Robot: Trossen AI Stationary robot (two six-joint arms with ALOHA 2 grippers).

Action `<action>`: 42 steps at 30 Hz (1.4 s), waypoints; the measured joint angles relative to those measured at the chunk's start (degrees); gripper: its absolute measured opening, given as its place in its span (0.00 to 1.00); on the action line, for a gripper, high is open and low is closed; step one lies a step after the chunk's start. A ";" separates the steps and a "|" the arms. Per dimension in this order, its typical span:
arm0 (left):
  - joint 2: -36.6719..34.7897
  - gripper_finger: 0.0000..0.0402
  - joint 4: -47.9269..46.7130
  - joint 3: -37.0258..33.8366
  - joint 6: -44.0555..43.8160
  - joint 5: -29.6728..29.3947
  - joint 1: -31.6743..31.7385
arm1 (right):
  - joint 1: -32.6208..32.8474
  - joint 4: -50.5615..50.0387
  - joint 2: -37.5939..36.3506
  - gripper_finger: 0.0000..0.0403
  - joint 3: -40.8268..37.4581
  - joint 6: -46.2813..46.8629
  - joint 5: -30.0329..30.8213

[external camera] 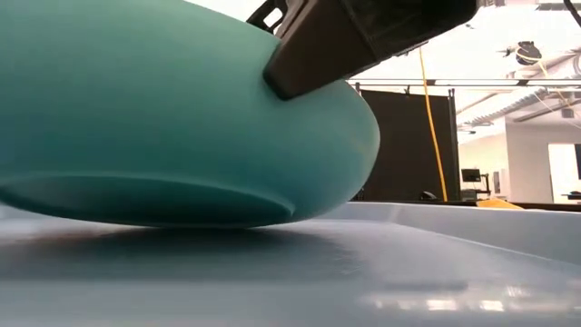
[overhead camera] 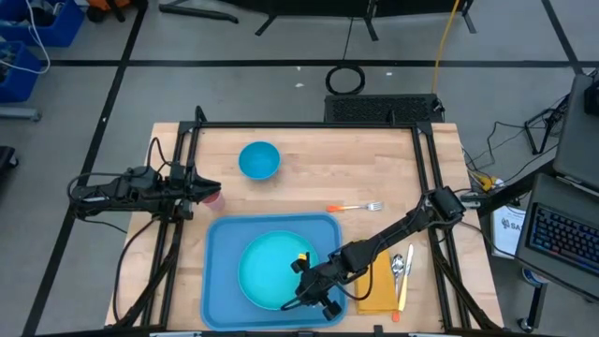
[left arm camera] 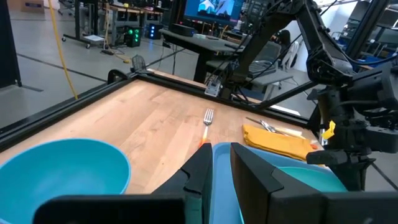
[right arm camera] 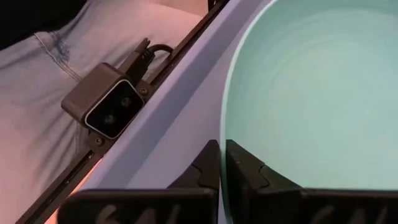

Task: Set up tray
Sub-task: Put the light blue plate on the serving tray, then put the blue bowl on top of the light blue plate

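Blue plastic fills the near middle of the wooden surface (overhead camera: 309, 178): the tray (overhead camera: 220, 271) lies flat there, its raised rim running all round, and a round teal plate (overhead camera: 271, 270) sits inside it. In the low view the plate's near edge is tipped up off the tray floor. The right gripper (overhead camera: 304, 292) is at the plate's near-right edge, with its fingers (right arm camera: 245, 171) pressed on the plate's rim.

Just right of the tray, a yellow-orange napkin (overhead camera: 382, 288) lies on the surface with a spoon (overhead camera: 397, 266) and a knife (overhead camera: 405, 281) beside it. An orange-handled fork (overhead camera: 357, 207) lies just beyond the tray's far right corner. A small blue bowl (overhead camera: 259, 160) stands farther back on the left half, well apart from the tray.

The left gripper (overhead camera: 211, 193) hovers at the left edge of the surface, just beyond the tray's far left corner, its fingers (left arm camera: 255, 180) nearly together with only a narrow gap and nothing seen between them.
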 joint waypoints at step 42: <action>0.00 0.15 -0.05 0.01 -0.01 0.03 0.00 | -5.54 3.88 -4.09 0.15 -0.15 -10.92 9.65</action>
